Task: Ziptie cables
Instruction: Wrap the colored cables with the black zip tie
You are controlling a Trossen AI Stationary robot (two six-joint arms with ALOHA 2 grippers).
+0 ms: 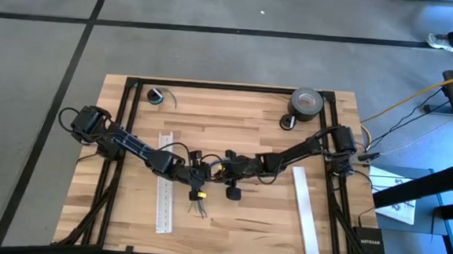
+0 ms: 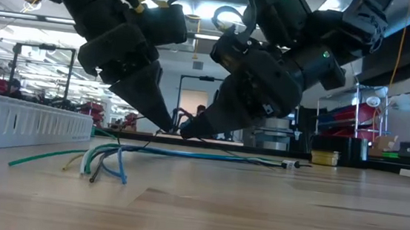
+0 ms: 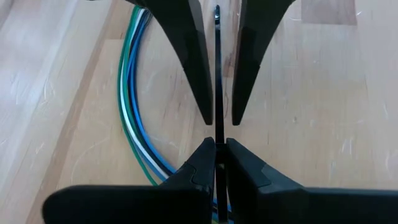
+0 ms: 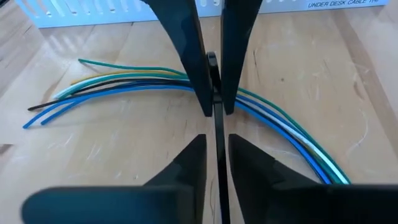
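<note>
Cables (image 2: 104, 162): loose green, blue, white and black wires, lower left of the low view, lying on the wooden counter (image 2: 271, 210).

Ziptie (image 3: 218, 93): thin black strip, centre of both wrist views, crossing the cables.

Left gripper (image 3: 216, 149): fingers (image 3: 193, 168) closed on the ziptie.

Right gripper (image 4: 216, 140): fingers (image 4: 193, 155) nearly closed about the same ziptie; contact cannot be told.

White slotted strip (image 2: 26, 122): left edge, behind the cables.

Tape roll (image 1: 307, 103): upper right of the high view.
</note>
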